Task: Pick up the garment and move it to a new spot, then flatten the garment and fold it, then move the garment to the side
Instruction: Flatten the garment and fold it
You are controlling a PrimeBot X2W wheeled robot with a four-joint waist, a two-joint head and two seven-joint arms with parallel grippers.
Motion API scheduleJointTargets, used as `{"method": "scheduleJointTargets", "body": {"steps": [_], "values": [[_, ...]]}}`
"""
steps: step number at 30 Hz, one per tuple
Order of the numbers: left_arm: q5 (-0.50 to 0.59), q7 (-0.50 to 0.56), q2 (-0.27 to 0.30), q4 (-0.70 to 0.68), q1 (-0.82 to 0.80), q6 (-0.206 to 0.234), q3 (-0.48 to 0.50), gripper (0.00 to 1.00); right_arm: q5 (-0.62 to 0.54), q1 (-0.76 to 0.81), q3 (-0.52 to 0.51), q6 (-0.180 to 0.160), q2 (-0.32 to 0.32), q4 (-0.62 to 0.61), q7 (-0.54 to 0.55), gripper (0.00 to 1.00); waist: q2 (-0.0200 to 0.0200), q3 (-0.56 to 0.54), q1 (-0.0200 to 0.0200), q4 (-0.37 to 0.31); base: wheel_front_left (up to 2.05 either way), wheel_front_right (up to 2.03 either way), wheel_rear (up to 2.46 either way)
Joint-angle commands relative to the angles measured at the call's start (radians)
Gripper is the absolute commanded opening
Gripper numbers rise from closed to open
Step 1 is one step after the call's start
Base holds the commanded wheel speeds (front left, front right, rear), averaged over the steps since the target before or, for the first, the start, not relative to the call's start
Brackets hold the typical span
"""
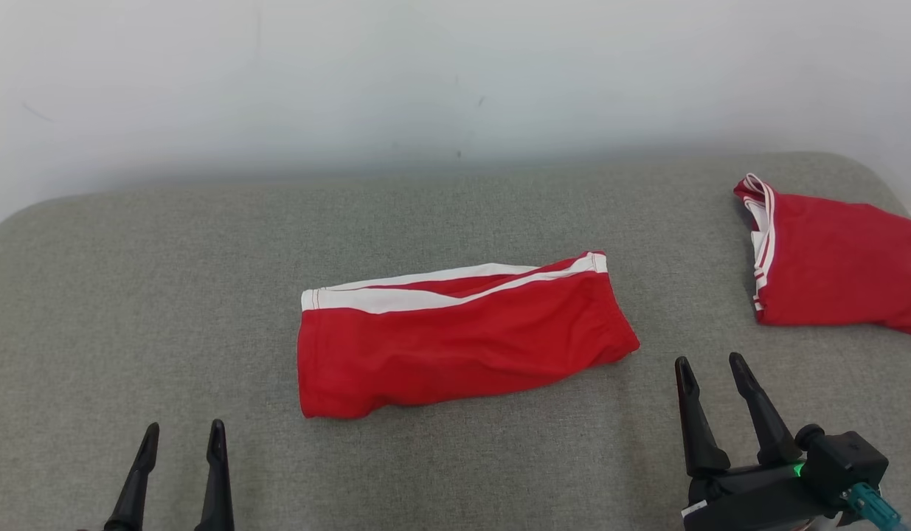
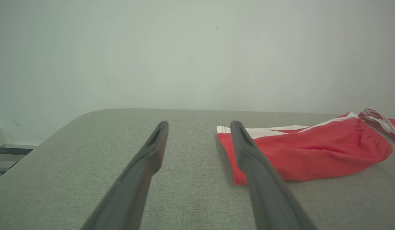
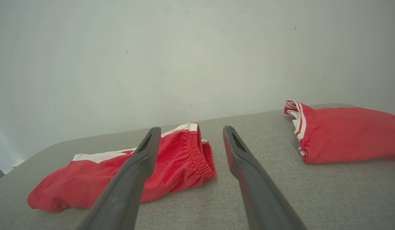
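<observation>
Red shorts with white side stripes (image 1: 455, 339) lie folded in a long band at the middle of the grey padded table (image 1: 130, 295); the same shorts (image 2: 312, 153) (image 3: 171, 166) appear in both wrist views. My left gripper (image 1: 184, 435) (image 2: 199, 126) is open near the front left, apart from the shorts' left end. Just off the elastic-waist end, at the front right, my right gripper (image 1: 709, 363) (image 3: 191, 131) stands open. Neither holds anything.
A second red garment with white trim (image 1: 839, 258) (image 3: 344, 134) lies at the table's right edge. A pale wall (image 1: 455, 74) runs right behind the table. The table's corners are rounded.
</observation>
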Motion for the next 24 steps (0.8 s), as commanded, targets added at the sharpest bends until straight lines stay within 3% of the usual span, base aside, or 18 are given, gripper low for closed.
{"method": "scheduleJointTargets", "body": {"steps": [1, 17, 24], "values": [[0.009, -0.003, -0.007, 0.004, 0.005, -0.006, 0.003, 1.0, -0.007, 0.012, 0.003, -0.003, -0.005, 0.005, -0.007, 1.0, 0.0, -0.008, 0.0, 0.0, 0.0, 0.0, 0.0], [-0.013, -0.003, 0.01, 0.015, 0.006, -0.023, -0.031, 1.0, -0.024, 0.022, -0.002, -0.003, -0.012, 0.028, -0.009, 1.0, 0.0, -0.029, 0.0, 0.008, 0.0, 0.0, 0.0], [-0.013, -0.003, 0.006, 0.011, -0.019, -0.024, -0.039, 1.0, -0.023, -0.046, -0.006, -0.003, -0.032, 0.074, 0.0, 1.0, 0.0, -0.008, 0.0, 0.026, 0.0, 0.0, 0.0]]}}
